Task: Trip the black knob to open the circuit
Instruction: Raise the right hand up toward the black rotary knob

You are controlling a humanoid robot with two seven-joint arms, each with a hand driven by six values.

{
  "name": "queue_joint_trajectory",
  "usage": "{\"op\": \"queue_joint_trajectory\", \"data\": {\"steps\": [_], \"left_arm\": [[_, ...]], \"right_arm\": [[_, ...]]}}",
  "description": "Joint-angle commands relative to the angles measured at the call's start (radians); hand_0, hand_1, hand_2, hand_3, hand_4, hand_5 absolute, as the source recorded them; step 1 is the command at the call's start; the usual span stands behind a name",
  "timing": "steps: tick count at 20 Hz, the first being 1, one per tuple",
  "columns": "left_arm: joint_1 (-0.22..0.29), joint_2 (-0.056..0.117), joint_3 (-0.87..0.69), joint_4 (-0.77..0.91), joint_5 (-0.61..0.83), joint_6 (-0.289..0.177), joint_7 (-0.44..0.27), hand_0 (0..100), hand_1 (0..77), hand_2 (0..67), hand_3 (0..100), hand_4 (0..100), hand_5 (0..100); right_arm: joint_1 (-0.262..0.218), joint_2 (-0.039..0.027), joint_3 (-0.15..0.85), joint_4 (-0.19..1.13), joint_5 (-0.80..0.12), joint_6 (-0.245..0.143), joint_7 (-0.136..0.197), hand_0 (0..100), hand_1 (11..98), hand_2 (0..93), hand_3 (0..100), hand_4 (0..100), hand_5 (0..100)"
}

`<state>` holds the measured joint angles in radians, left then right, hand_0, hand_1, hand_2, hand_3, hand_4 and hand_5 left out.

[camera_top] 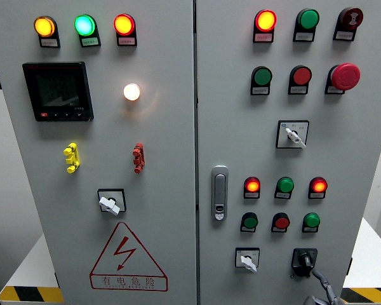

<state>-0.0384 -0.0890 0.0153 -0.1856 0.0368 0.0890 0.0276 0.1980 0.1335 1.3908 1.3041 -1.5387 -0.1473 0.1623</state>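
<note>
The black knob (304,260) sits on a black square plate at the lower right of the grey cabinet's right door, with its pointer roughly upright. Only the grey tip of my right hand (321,289) shows, at the bottom edge just below and right of the knob. It is close to the plate's lower right corner, and I cannot tell whether it touches. Most of the hand is cut off by the frame. My left hand does not show.
A white rotary switch (247,260) is to the left of the knob. Red and green lamps and buttons (280,222) sit in rows above. A red mushroom stop button (345,76) is at the upper right. The door handle (220,192) is near the centre seam.
</note>
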Motion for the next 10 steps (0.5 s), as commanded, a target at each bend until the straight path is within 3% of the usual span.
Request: {"op": "queue_joint_trajectory", "data": {"steps": [1,10], "left_arm": [[0.000,0.000,0.000,0.000,0.000,0.000,0.000,0,0.0,19.4,26,10,9],[0.000,0.000,0.000,0.000,0.000,0.000,0.000,0,0.0,19.5,26,10,9]], "right_arm": [[0.001,0.0000,-0.009,0.003,0.002,0.000,-0.013,100,58.4,0.0,89,95,100],[0.011,0.0000,-0.023,0.000,0.005,0.000,-0.015,100,56.5,0.0,90,95,100]]}}
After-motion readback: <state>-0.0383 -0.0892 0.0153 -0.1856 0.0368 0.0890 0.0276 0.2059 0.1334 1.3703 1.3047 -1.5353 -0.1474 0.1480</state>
